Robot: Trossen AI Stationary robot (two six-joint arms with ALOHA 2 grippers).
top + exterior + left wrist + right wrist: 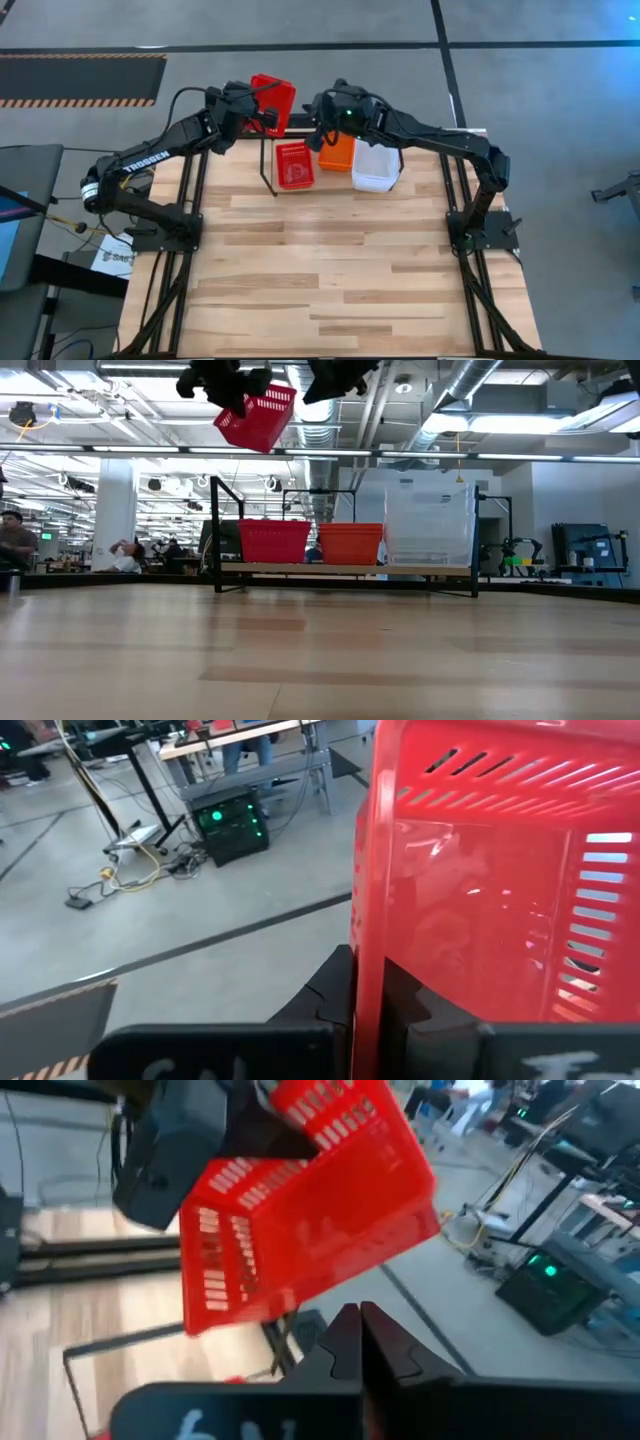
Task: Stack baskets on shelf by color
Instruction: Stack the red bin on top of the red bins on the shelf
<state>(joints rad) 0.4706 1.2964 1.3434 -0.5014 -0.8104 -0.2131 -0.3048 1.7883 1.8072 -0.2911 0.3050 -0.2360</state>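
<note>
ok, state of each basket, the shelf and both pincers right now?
Red plastic mesh basket in the air: tilted, held above the shelf by the left pincer.
Red mesh basket on shelf: upright, leftmost.
Orange mesh basket: upright, middle.
Clear translucent basket: upright, rightmost.
Black metal rod shelf: holds three baskets.
Right pincer: shut, empty, beside the raised basket.

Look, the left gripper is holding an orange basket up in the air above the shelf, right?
Not quite: the basket the left gripper holds in the air is red, not orange. The low view shows it tilted high above the shelf. The orange basket sits on the shelf.
</note>
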